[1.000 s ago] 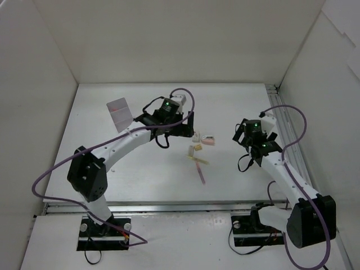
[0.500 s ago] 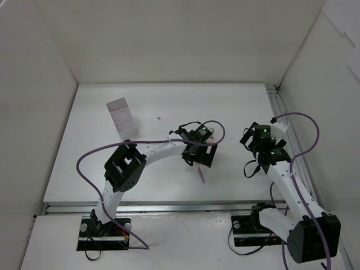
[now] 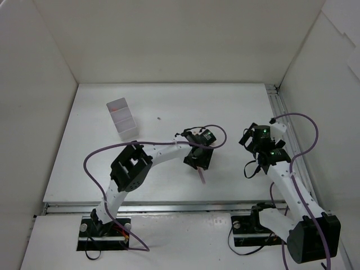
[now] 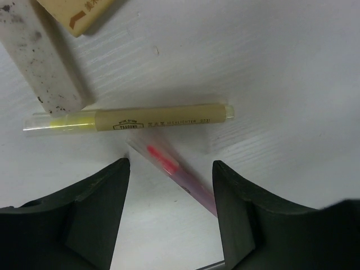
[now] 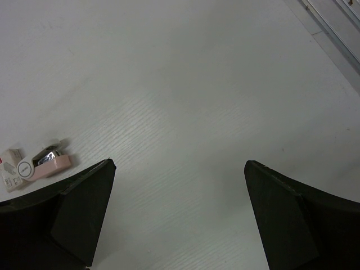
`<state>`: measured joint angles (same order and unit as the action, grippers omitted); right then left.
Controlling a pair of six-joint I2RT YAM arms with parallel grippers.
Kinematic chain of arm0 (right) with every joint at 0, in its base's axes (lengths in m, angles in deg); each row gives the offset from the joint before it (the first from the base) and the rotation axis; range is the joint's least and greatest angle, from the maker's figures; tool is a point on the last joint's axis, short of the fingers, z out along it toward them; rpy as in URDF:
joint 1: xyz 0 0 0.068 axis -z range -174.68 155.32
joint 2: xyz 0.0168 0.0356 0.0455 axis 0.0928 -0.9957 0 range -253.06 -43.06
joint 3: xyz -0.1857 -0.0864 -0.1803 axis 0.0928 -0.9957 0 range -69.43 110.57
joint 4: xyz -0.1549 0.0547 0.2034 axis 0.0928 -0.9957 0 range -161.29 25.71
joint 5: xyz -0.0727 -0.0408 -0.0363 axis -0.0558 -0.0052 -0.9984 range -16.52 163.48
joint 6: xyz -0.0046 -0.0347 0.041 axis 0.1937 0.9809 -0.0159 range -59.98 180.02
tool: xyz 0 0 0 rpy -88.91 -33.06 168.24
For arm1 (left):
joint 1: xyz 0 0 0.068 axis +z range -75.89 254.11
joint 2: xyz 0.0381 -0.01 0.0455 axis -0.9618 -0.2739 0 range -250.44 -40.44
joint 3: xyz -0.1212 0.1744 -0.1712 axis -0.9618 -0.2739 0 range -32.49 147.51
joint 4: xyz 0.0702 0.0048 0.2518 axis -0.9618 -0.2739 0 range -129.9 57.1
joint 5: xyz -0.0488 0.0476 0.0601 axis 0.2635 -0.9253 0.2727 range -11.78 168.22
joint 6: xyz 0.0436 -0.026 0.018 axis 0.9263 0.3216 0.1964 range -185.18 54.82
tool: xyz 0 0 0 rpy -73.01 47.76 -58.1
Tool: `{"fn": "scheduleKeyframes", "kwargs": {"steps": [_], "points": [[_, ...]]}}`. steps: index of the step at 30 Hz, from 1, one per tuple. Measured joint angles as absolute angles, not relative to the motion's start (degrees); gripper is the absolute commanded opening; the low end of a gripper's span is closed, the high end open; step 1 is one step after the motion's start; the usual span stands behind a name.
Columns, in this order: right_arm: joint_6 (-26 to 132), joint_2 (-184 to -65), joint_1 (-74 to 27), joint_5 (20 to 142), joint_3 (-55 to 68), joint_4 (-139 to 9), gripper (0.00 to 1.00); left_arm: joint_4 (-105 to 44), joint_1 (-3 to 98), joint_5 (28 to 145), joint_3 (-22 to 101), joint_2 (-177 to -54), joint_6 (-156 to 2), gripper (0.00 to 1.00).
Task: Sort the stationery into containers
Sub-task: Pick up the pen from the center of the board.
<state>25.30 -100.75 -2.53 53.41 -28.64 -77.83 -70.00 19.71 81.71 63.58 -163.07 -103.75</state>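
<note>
left pincer: hanging low over the worktop, jaws part-way apart, straddling the pink pen, gripping nothing
pink pen: lying slanted between the jaws, far tip reaching the yellow highlighter, touching or not, cannot tell
step: looking like a pinch on the pink pen alone
doing it well: closing mid-barrel, squaring jaws across the slant, staying clear of highlighter and grubby white eraser beyond
right pincer: gaping wide over the worktop, holding nothing
organizer: sitting far left, well apart from the pen
</note>
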Motion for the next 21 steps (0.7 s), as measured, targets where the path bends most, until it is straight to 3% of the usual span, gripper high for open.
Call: {"fn": "scheduleKeyframes", "kwargs": {"steps": [3, 5, 8, 13, 21], "points": [[25.3, -100.7, -2.5, 53.5, -28.7, -77.9, 0.98, -70.4, 19.7, 81.6, 64.4, -163.5, -104.3, 0.40], [25.3, -100.7, -2.5, 53.6, -28.7, -77.9, 0.98, -70.7, 19.7, 81.4, 64.9, -164.0, -104.4, 0.20], [25.3, -100.7, -2.5, 54.1, -28.7, -77.9, 0.98, -71.1, 19.7, 81.2, 65.4, -164.5, -104.5, 0.00], [25.5, -101.8, -2.6, 54.9, -28.7, -77.8, 0.98, -70.3, 19.9, 80.7, 63.2, -163.1, -104.7, 0.00], [26.7, -107.9, -4.9, 56.8, -28.4, -77.3, 0.98, -68.7, 21.6, 77.5, 49.2, -152.9, -104.7, 0.00]]}}
